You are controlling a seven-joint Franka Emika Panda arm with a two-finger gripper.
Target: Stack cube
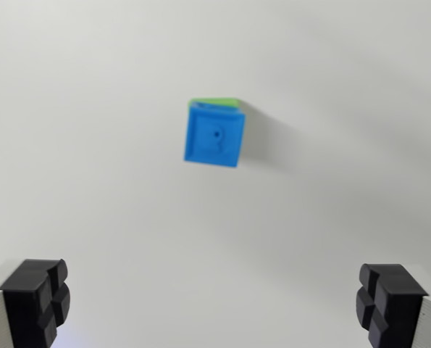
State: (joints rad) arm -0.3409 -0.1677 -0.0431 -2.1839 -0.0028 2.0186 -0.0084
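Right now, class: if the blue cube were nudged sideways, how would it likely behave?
The blue cube looks rigid, moulded plastic, so probably stiff and light. Flat faces suggest sliding, not rolling. It sits on the green cube, so a push might slide it off.

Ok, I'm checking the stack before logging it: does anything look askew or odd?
Slightly. The blue cube sits on the green cube but not squarely: green peeks out along its far edge. The hand is open, holding nothing. Nothing else stands out.

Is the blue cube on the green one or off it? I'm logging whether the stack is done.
On. The blue cube covers the green cube, whose edge shows behind it.
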